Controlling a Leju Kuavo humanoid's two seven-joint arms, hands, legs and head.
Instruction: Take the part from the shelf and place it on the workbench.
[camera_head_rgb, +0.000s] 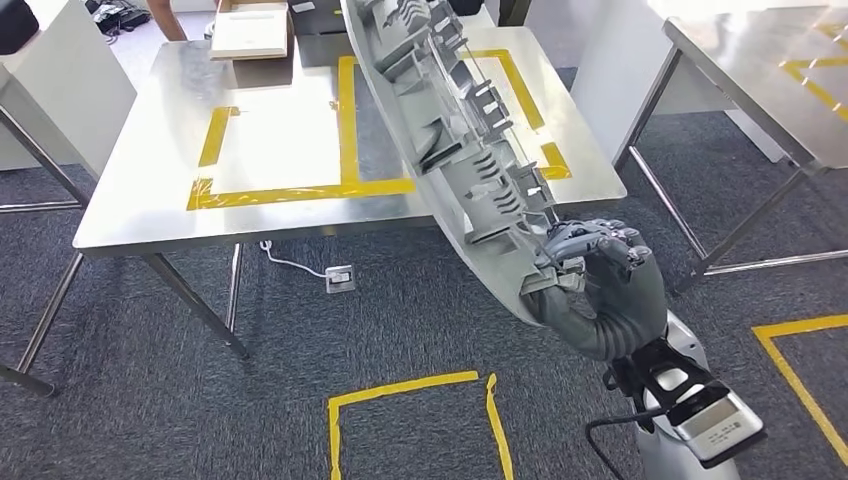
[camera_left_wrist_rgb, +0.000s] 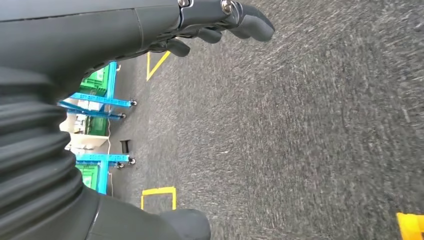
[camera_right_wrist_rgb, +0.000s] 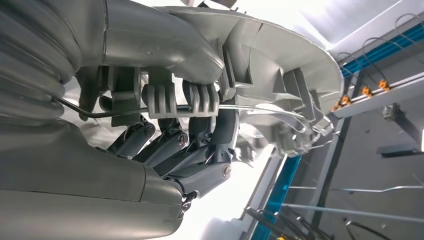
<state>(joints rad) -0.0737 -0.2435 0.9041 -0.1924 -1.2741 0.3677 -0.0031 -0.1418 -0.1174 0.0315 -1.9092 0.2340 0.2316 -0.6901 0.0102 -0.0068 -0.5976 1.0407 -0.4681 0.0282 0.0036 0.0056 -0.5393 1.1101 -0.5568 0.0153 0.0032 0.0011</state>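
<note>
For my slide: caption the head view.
Right hand grips long grey ribbed plastic part above steel workbench with yellow tape.

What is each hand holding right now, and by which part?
The right hand grips the long grey ribbed plastic part at its lower end. The left hand holds nothing.

**Three cameras, one shared subject**

The head view looked forward and steeply down from high on the robot, taking in the workbench (camera_head_rgb: 150, 215) and the carpet (camera_head_rgb: 300, 330) from some way off. The right wrist view sat close behind the right hand (camera_right_wrist_rgb: 170, 145), facing along it and upward toward the ceiling; it shared that hand and the part (camera_head_rgb: 450, 120) with the head view. The left wrist view hung beside the left hand (camera_left_wrist_rgb: 210, 25), facing across the carpet.
</note>
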